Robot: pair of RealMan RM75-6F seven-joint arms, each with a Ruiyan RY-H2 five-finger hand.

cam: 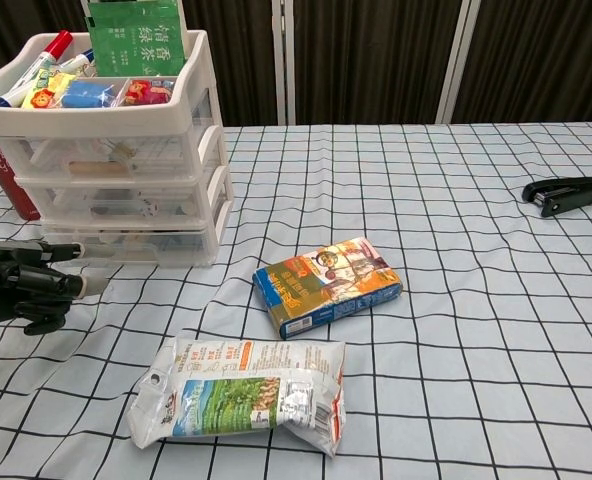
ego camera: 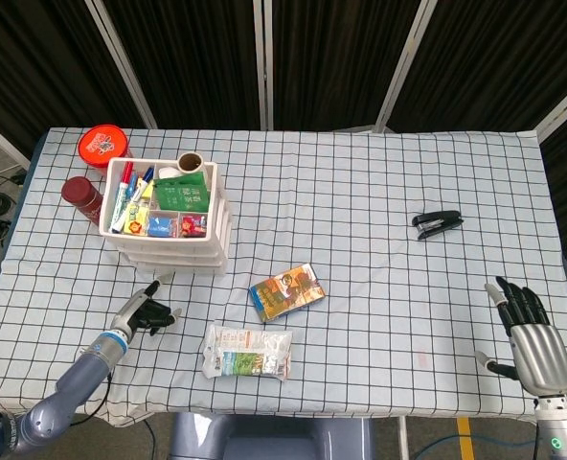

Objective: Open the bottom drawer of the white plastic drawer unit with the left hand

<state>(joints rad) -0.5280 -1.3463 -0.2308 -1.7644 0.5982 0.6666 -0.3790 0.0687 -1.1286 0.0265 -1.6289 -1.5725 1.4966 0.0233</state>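
Observation:
The white plastic drawer unit [ego camera: 169, 240] [cam: 116, 150] stands at the table's left, its top tray full of markers and packets. All three drawers look closed; the bottom drawer [cam: 131, 245] sits flush with the rest. My left hand [ego camera: 144, 310] [cam: 24, 285] hovers low over the cloth just in front of the unit's lower left corner, fingers reaching toward the bottom drawer, a small gap between them and nothing held. My right hand [ego camera: 531, 331] hovers above the front right edge with its fingers spread, holding nothing.
A snack bag [ego camera: 248, 352] [cam: 241, 393] and a colourful box [ego camera: 286, 291] [cam: 326, 285] lie right of my left hand. A black stapler [ego camera: 437, 223] [cam: 566, 193] is far right. A red lid [ego camera: 103, 146] and a red canister [ego camera: 80, 196] stand behind the unit.

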